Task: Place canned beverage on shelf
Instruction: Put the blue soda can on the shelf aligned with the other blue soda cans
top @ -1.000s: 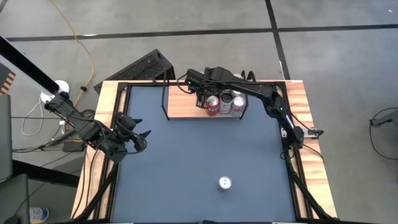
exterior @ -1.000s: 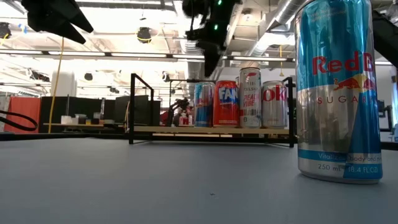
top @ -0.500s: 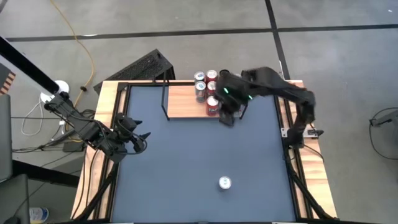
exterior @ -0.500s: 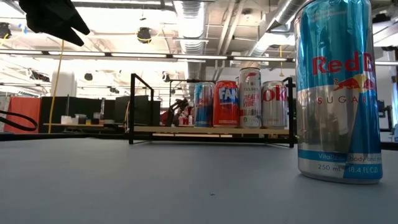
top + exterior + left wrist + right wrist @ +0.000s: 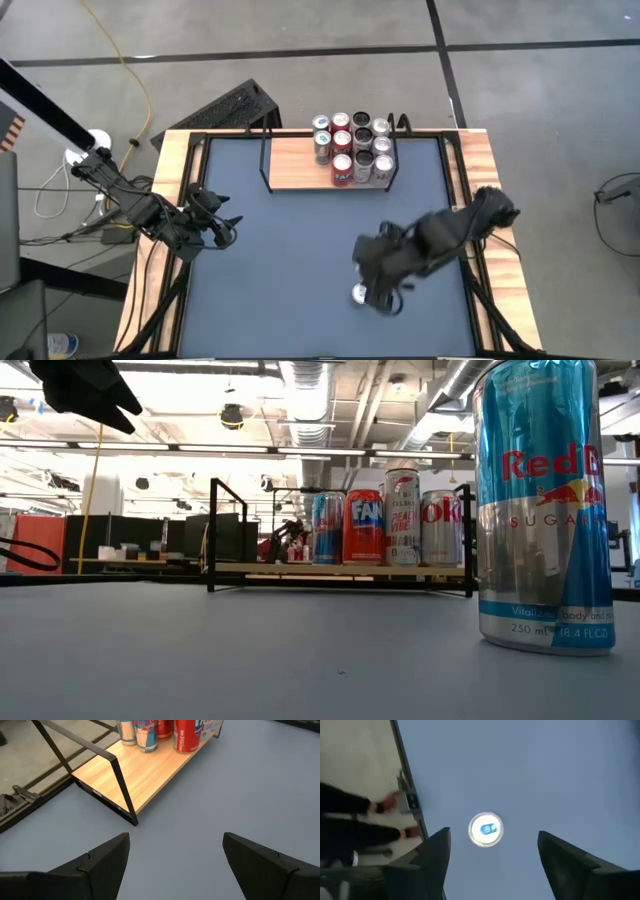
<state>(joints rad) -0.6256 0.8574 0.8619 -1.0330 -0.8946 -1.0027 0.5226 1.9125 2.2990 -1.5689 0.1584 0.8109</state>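
- The blue and silver can (image 5: 545, 510) stands upright on the dark table top (image 5: 290, 260), long axis vertical, near the front edge and well apart from the shelf (image 5: 295, 172).
- From above only its round lid shows (image 5: 361, 294); the low view shows its side, the printed label facing the camera.
- The right gripper (image 5: 385, 295) is over the can, blurred in the high view; its own wrist view looks straight down on the lid (image 5: 486, 828) between fingers (image 5: 432, 857) spread wide apart, not touching it.
- The shelf, at the table's far edge, holds upright cans (image 5: 352, 150) bunched at its right end; its left part is bare wood.
- The left gripper (image 5: 225, 218) hangs at the table's left side, fingers apart, holding nothing.
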